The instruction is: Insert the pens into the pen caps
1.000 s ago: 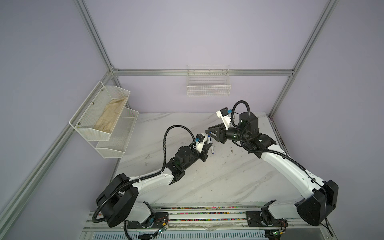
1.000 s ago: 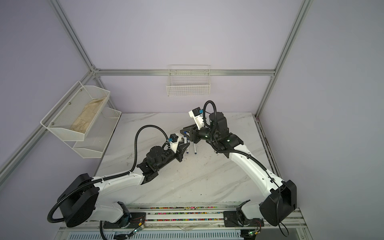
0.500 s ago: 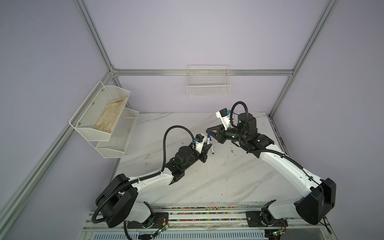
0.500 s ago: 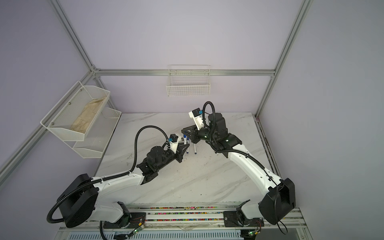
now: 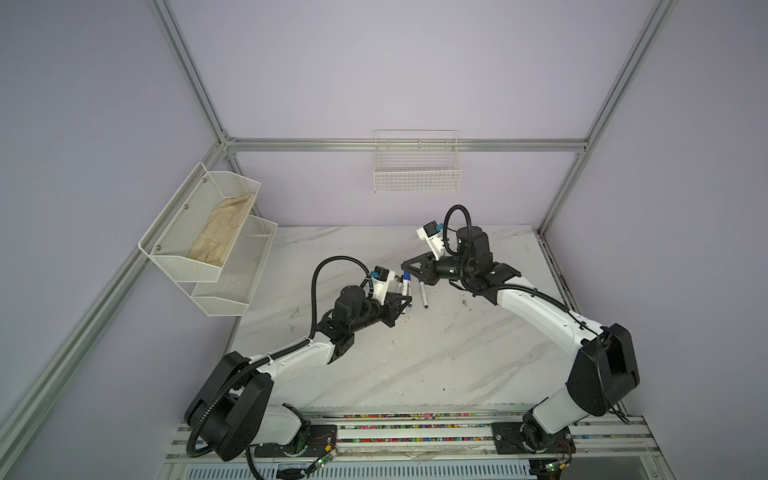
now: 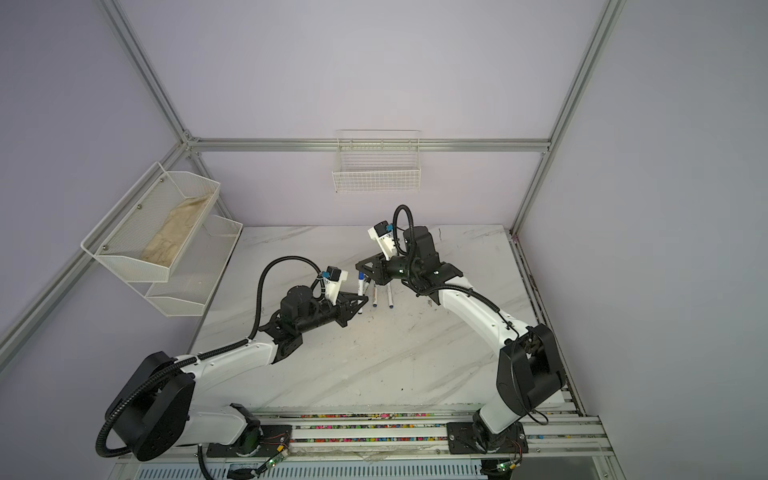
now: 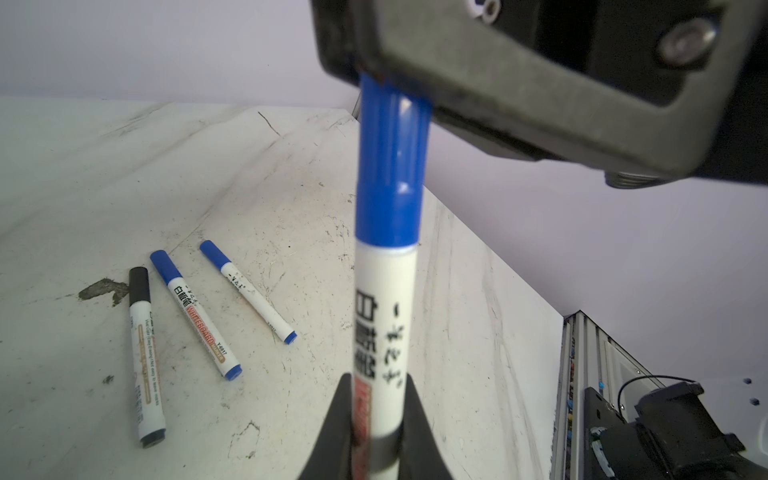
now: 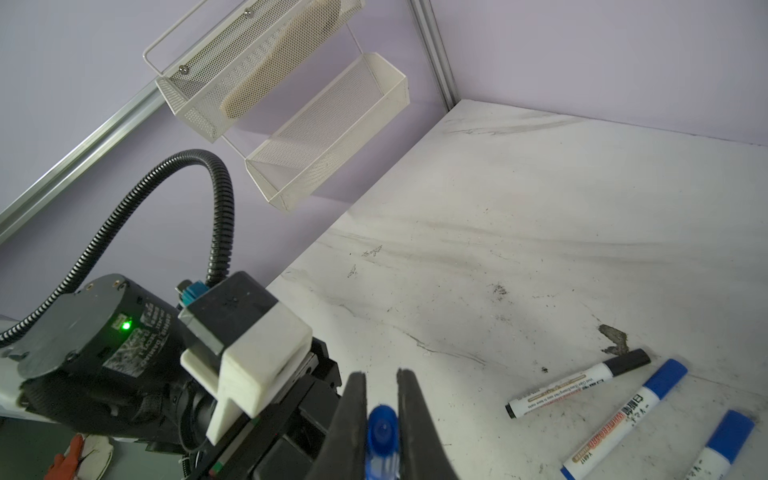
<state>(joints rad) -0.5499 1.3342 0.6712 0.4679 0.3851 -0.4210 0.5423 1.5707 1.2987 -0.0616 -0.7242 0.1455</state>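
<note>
Pen (image 7: 386, 291) in the air over the marble surface (image 7: 291, 166), and both arms have it: the left claw (image 7: 376, 379) is clamped on the white barrel, the right claw (image 8: 381, 376) squeezed tight on its blue cap (image 7: 392, 166). Down on the surface lie a black-capped pen (image 7: 143, 357), a middle blue-capped pen (image 7: 195, 316) and an outer blue-capped pen (image 7: 249, 291), side by side, apart from both claws.
</note>
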